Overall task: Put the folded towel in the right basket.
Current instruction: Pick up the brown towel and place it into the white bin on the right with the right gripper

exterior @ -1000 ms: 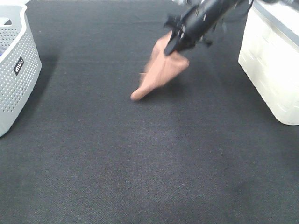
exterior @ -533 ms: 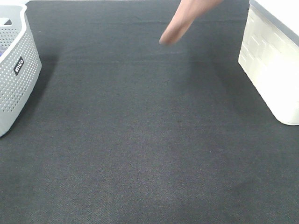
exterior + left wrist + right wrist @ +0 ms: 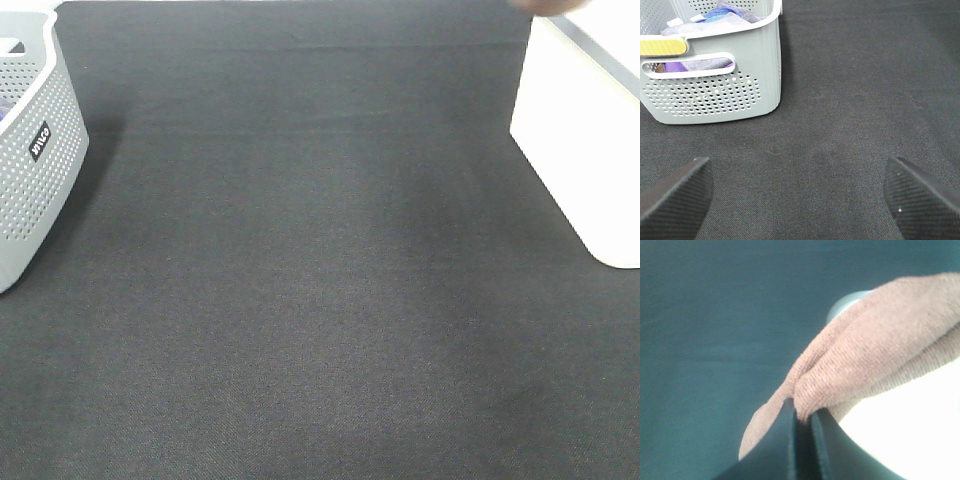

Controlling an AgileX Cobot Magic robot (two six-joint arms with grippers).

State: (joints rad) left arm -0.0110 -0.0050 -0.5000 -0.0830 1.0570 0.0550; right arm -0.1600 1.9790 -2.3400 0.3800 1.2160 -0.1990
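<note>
over the right basket [image 3: 905,440], right end effector [image 3: 802,417] pinches folded towel [image 3: 880,350]; left end effector [image 3: 797,194] spread wide

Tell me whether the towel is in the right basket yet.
Not yet in. The right end effector is shut on the towel, holding it up by the right basket's edge.

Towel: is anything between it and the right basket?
Nothing visible does. The towel, clamped in the right gripper, hangs in the air right at the basket rim, with only bare mat beside it.
</note>
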